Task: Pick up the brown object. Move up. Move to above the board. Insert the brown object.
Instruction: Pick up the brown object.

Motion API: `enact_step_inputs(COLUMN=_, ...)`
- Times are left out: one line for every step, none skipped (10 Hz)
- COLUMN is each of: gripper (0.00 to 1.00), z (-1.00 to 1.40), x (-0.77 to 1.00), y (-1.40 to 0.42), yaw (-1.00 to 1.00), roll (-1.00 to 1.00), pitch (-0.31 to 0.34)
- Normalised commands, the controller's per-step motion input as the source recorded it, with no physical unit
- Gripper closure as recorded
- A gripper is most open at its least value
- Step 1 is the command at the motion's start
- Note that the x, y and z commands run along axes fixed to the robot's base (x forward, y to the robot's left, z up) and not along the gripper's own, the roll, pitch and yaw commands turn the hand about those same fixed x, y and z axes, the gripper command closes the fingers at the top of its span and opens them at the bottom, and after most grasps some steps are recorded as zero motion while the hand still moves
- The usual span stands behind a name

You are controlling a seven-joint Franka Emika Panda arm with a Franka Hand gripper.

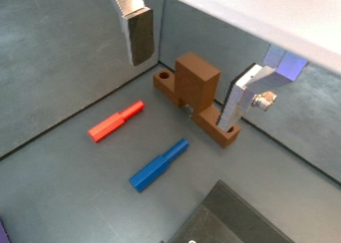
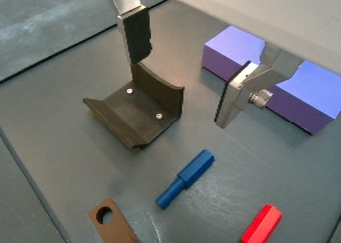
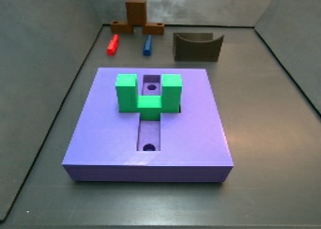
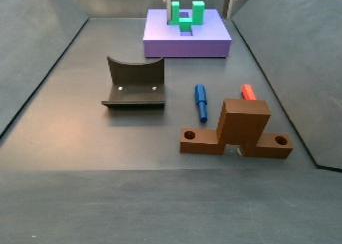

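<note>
On the desk (image 4: 80, 188), the brown object (image 4: 241, 129) rests near a wall, beside the red peg (image 4: 247, 92) and blue peg (image 4: 201, 101). It looks rigid and light; its upright bar offers flat faces for gripping. Above the desk, the end effector (image 1: 186, 63) hangs spread and empty. The board (image 3: 94, 129) lies well apart, with open room between.

- gripper (image 1: 186, 63): 2 flat silver plate fingers (image 1: 138, 33) w/ dark pads
- round silver screw/knob on one finger, seen in both wrist views
</note>
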Motion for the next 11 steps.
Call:
enact_step_inputs(gripper=0.0, z=0.0, x=0.0, y=0.0, yaw=0.0, roll=-0.02, pitch=0.0)
enact_step_inputs(gripper=0.0, z=0.0, x=0.0, y=0.02, yaw=0.0, roll=0.0, pitch=0.0)
enact_step_inputs(gripper=0.0, z=-0.29, x=0.0, y=0.88, yaw=0.0, roll=0.0, pitch=0.0)
enact_step_inputs(gripper=0.0, z=-0.51, x=-0.13, y=1.0, yaw=0.0, roll=0.0, pitch=0.024)
enact_step_inputs(gripper=0.0, z=-0.54, x=-0.19, y=1.0, yaw=0.0, roll=0.0, pitch=0.024)
enact_step_inputs(gripper=0.0, z=-0.42, x=-0.4, y=1.0, yaw=0.0, roll=0.0, pitch=0.0)
enact_step_inputs(gripper=0.0, z=-0.31, x=-0.5, y=0.93, yaw=0.0, roll=0.03, pitch=0.0)
enact_step_inputs(gripper=0.0, z=-0.09, x=-0.53, y=0.85, yaw=-0.03, roll=0.05, pitch=0.0)
enact_step_inputs(gripper=0.0, z=0.0, x=-0.54, y=0.66, yaw=-0.01, roll=0.1, pitch=0.0)
enact_step_inputs(gripper=0.0, z=-0.02, x=-0.21, y=0.1, yaw=0.0, roll=0.35, pitch=0.0)
enact_step_inputs(gripper=0.0, z=-0.15, x=-0.09, y=0.0, yaw=0.0, roll=0.38, pitch=0.0)
